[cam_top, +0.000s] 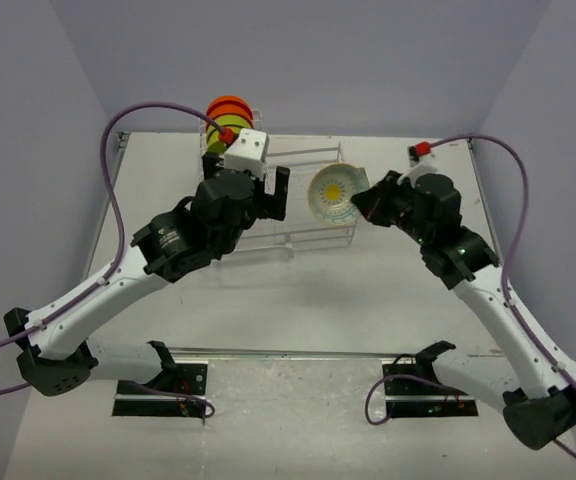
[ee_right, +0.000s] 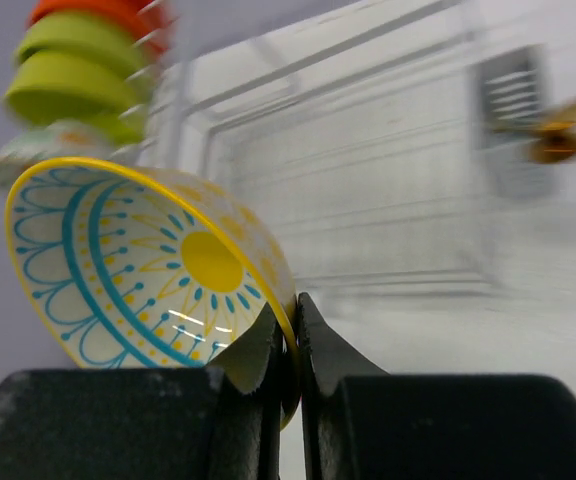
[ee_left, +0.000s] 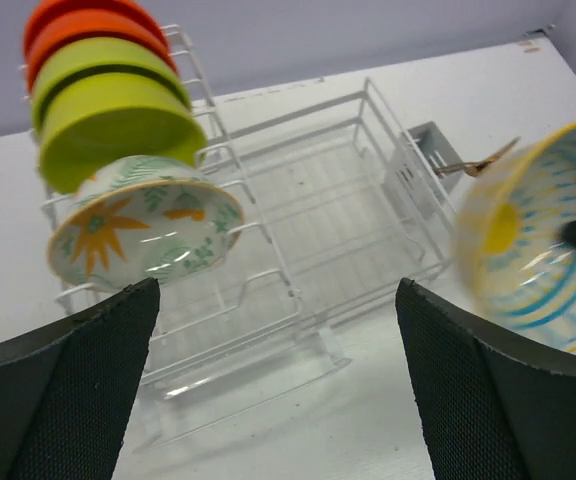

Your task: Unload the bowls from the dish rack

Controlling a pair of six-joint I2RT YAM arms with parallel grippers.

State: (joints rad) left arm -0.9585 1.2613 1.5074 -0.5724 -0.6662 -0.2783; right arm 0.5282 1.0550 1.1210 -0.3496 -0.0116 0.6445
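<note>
Reaches inward with the right arm, elbow bent, wrist turned toward the middle of the worktop (cam_top: 298,300). Grips with the right end effector (ee_right: 290,335), fingers pinched tight on the rim of a patterned bowl (ee_right: 148,265). Holds it tipped on edge, hollow facing the top camera, at the right end of the dish rack (cam_top: 313,238). Shows whitish, with a yellow rim, a yellow centre and blue arcs and lines. Stretches the left arm over the rack's left half, left end effector (ee_left: 276,300) spread wide, gripping nothing. Finds, on edge in the taller slotted end, orange-red bowls (ee_left: 78,25), lime-green bowls (ee_left: 118,110) and a flower bowl (ee_left: 148,225) at the front. Cannot tell whether the held bowl touches the wires. Blurs the cutlery basket (ee_left: 428,150) and a brownish thing (ee_left: 483,160) in it beyond naming.
</note>
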